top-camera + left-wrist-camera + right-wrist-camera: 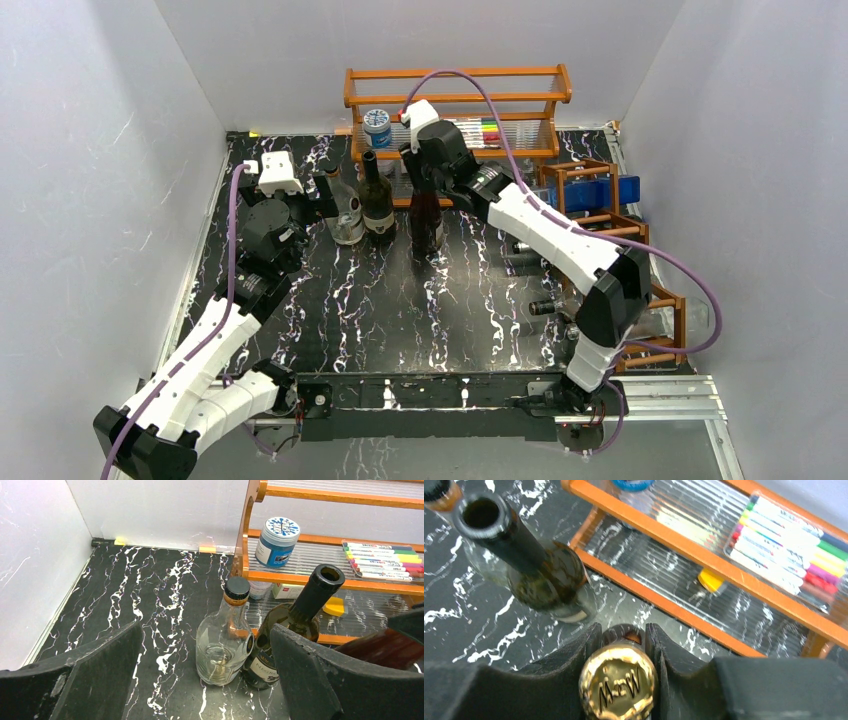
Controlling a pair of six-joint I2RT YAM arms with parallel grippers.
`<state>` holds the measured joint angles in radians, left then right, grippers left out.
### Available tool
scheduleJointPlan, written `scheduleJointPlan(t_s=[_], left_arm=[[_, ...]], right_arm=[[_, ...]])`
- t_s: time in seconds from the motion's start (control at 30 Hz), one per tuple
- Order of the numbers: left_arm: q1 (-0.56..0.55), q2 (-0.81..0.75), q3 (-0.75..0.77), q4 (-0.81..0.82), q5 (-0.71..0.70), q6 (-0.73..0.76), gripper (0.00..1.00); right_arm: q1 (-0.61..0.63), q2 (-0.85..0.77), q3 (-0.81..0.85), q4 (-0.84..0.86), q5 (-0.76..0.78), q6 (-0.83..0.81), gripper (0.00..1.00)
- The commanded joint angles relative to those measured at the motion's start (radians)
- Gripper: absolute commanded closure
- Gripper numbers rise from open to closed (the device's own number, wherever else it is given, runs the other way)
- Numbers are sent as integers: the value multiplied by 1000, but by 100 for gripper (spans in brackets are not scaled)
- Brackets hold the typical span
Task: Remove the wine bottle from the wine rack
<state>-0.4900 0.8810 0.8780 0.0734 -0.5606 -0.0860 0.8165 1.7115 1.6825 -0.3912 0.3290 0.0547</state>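
The wine bottle [427,215] is off the wine rack [575,165], upright at the far middle of the table [350,300], well left of the rack and just in front of the orange shelf [455,72]. Whether its base sits flat on the marble top, I can't tell from here. And there's the danger: if the base is a touch high or tilted when the grip lets go, this tall bottle could rock and topple. It's crowded too, with a dark green bottle [377,200] just to its left and a clear bottle [347,215] beyond that, so a sideways pull on the way out could clip the neck and start a chain of knocks, or bump the shelf behind. The right gripper [623,630] comes from above, jaws narrowed and clamped on the neck just under the gold cap. The left gripper [205,630] hangs near the clear bottle, jaws spread wide, holding nothing
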Motion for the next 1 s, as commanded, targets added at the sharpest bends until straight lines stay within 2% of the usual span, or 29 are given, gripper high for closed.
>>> scheduleJointPlan(t_s=[0.0,0.5,0.7,0.83,0.9,0.97], left_arm=[[6,-15,35,17,-8,1,2],[5,-20,35,19,-8,1,2],[5,-21,35,19,-9,3,2],[5,-20,35,19,-5,1,2],[6,-17,35,19,-3,0,2],[5,-14,35,17,-2,0,2]], right_arm=[[-17,16,198,304,-31,21,100],[-28,123,283,318,-74,17,100],[-28,106,241,302,-86,22,100],[-28,93,231,279,-82,13,48],[-29,88,238,261,-82,2,32],[-28,78,246,242,-80,-6,21]])
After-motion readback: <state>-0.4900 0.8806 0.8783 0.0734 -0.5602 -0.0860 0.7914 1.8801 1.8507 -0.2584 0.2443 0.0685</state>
